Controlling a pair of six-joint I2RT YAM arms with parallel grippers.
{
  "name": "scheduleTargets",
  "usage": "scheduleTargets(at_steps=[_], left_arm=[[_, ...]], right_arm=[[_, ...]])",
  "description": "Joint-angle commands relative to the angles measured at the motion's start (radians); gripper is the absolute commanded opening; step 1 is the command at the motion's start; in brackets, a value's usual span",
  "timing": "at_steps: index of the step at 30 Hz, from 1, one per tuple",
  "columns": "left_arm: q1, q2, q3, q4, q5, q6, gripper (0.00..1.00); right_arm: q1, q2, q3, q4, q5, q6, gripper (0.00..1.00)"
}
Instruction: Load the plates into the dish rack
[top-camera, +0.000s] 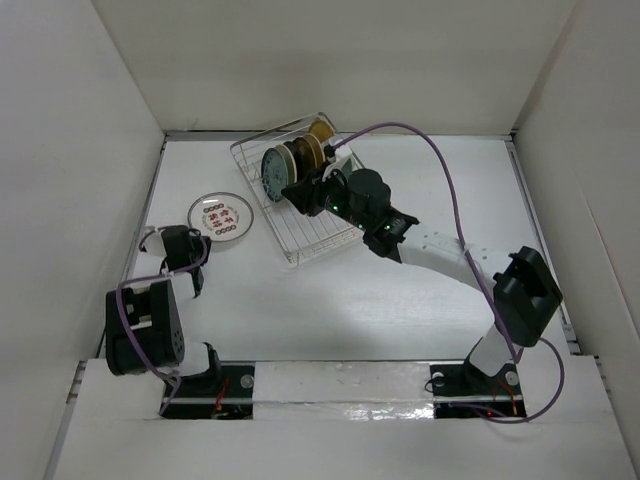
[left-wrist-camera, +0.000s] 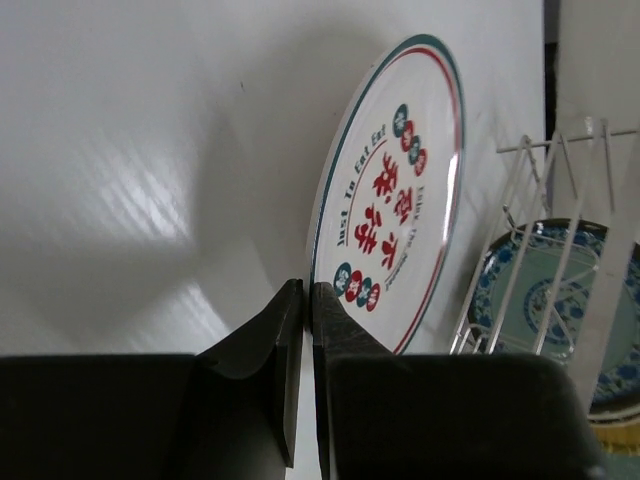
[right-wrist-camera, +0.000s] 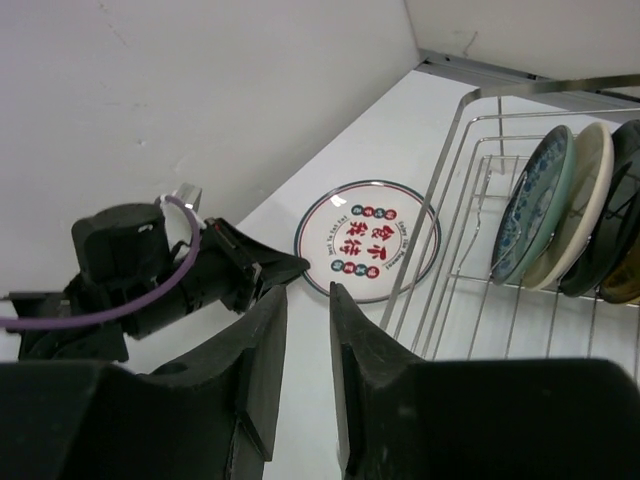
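The white plate with red marks (top-camera: 220, 216) is left flat on the surface (top-camera: 400, 300) beside the dish rack (top-camera: 312, 236), likely to be loaded next. The left fingers (left-wrist-camera: 280, 340) are pressed together, empty, close to its rim; this is shown by the left wrist view. The right fingers (right-wrist-camera: 260, 350) are kept slightly apart, empty, over the rack.
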Motion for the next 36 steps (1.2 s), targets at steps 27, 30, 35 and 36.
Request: scheduleTargets(at_steps=[27,30,35,36], left_arm=[[0.002,-1.126,0.0,-0.389,0.314,0.276,0.0],[0.002,-1.134,-0.004,-0.396,0.377,0.29,0.0],[-0.018,-1.131,-0.024,-0.335,0.484,0.294,0.0],[-0.018,-1.117,-0.015,-0.341,0.492,0.299,0.0]], right_arm=[[-0.025,0.161,0.16,-0.046,-0.275,0.077,0.86],[-0.025,0.177,0.161,-0.029,-0.312,0.097,0.86],[-0.034,0.178,0.142,0.046,-0.386,0.127,0.77],[-0.034,0.178,0.134,0.083,-0.416,0.161,0.62]])
